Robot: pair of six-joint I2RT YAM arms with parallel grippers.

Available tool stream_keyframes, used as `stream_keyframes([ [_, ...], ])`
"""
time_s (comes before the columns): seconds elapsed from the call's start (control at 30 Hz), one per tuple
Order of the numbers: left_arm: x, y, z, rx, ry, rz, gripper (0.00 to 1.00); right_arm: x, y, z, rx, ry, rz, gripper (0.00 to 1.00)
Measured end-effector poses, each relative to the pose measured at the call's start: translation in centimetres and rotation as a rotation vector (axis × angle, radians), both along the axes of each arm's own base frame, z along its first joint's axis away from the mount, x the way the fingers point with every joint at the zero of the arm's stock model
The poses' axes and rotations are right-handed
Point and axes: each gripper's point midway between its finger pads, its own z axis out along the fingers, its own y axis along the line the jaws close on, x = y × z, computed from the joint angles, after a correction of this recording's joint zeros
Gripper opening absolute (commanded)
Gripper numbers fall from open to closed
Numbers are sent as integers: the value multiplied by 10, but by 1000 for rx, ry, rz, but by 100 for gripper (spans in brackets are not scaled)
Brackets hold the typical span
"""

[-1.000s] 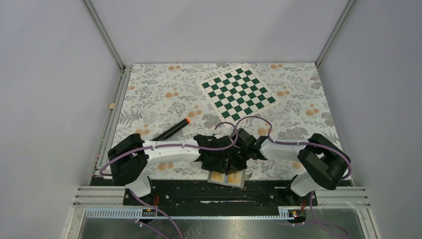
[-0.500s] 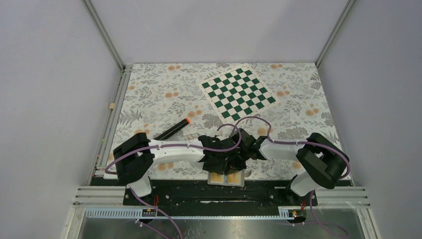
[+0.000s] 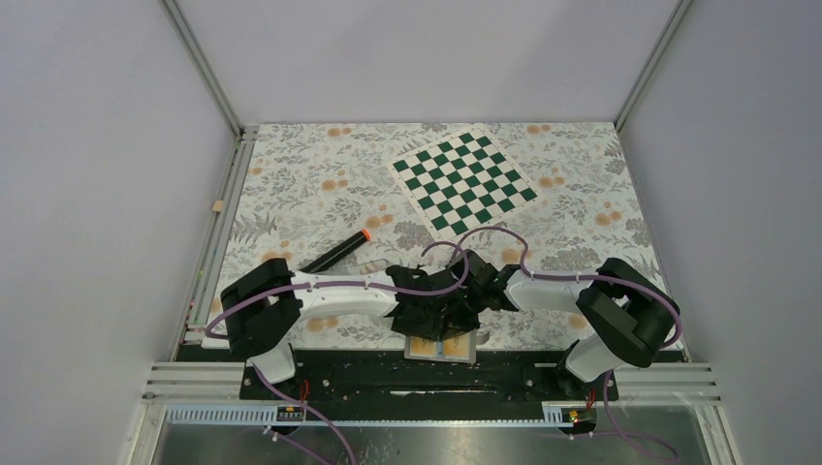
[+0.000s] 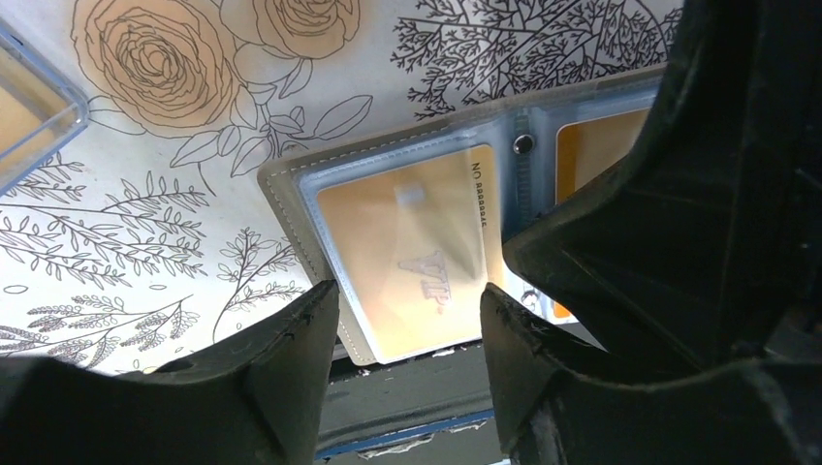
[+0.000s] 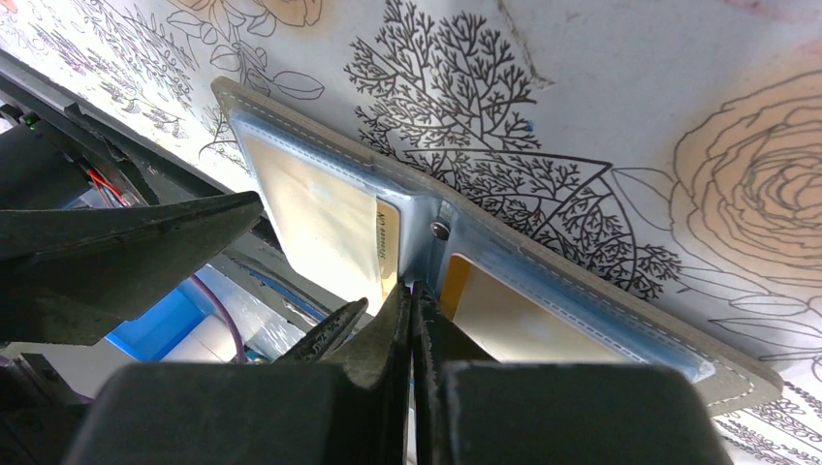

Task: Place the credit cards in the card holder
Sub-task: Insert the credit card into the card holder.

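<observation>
1. At the near edge of the table (image 3: 291, 184), seen from above, the card holder (image 3: 441, 347) lies open with orange cards (image 3: 424, 344) inside. The left tool (image 3: 424, 315) and right tool (image 3: 463, 312) crowd together over it. A chessboard (image 3: 463, 180) and a marker (image 3: 334, 254) lie farther back.
2. From the left wrist, the left tool (image 4: 405, 295) stands with its jaws apart and nothing between them, over a card (image 4: 407, 232) tucked in a pocket. A clear tray (image 4: 29, 107) shows at the left.
3. From the right wrist, the right tool (image 5: 412, 291) is pinched closed and empty. Its tips sit at the holder's middle fold, near the stud (image 5: 441, 230).
</observation>
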Motion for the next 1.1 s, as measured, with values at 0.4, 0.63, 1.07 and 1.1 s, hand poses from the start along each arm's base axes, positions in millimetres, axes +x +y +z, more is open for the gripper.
stream_keyframes([
  [0.4, -2, 11, -6, -2, 7, 24, 10, -1, 0, 0, 1, 6, 3, 0],
  [0.63, -4, 14, -1, -19, 5, 37, 0, -3, 0, 0, 5, 15, 7, 0],
  [1.07, -4, 8, 15, -116, -14, 62, 0, -3, 0, 0, 4, 15, 7, 0],
  [1.1, -4, 7, 16, -129, -14, 65, 2, -3, 0, 0, 5, 15, 8, 0],
])
